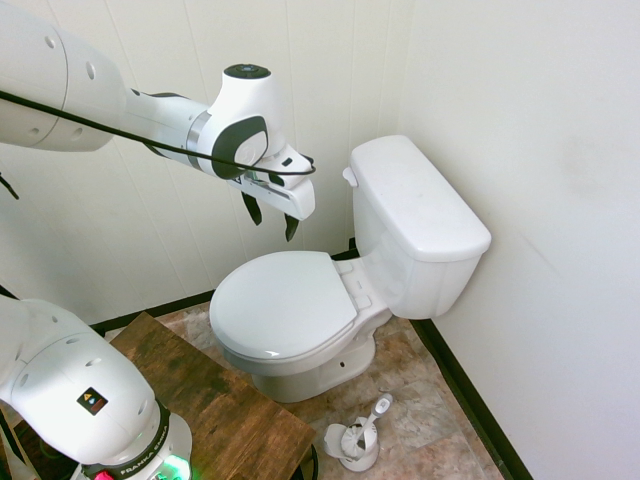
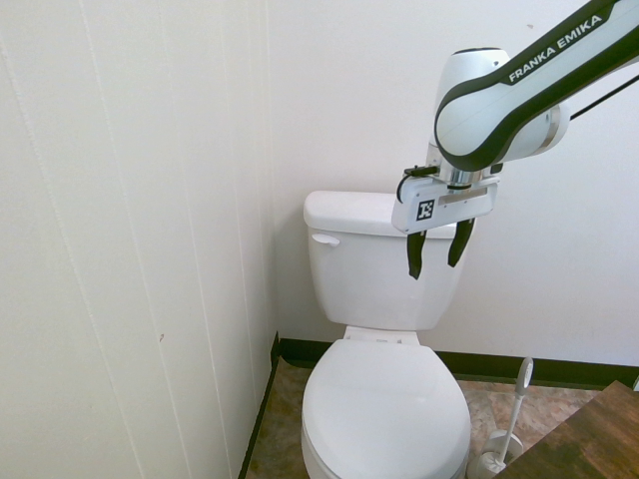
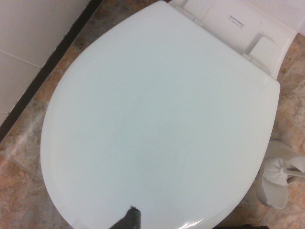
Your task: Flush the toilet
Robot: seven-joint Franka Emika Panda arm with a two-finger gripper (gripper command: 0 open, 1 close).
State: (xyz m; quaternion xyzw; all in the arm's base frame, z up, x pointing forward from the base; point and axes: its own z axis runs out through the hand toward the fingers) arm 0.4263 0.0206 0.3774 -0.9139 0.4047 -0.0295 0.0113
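A: where's the toilet [image 1: 330, 300]?

B: in the corner, tank [image 1: 415, 225] backed against the rear wall, one side close to the side wall. seat lid [image 2: 384, 414] is down, tank lid on flat

A: lever?

B: small white lever [image 2: 324, 239] on the tank front, at the upper corner nearest the side wall. nothing touching it

A: gripper?

B: gripper [image 2: 439, 254] hangs in the air above the seat lid, in front of the tank, fingers pointing down. it sits toward the tank end away from the lever, well apart from it. clear of the tank and the seat lid

A: fingers?

B: apart, with a visible gap between the two dark fingers [image 1: 252, 208], nothing held

A: wrist cam?

B: looks straight down on the closed seat lid [image 3: 157, 124], which fills most of the view. hinge caps and the base of the tank are at one edge

A: anything else around the toilet?

B: brush holder [image 1: 358, 440] on the tiled floor [image 1: 420, 400] beside the bowl, brush standing in it. wooden table top in front of the bowl, just short of it
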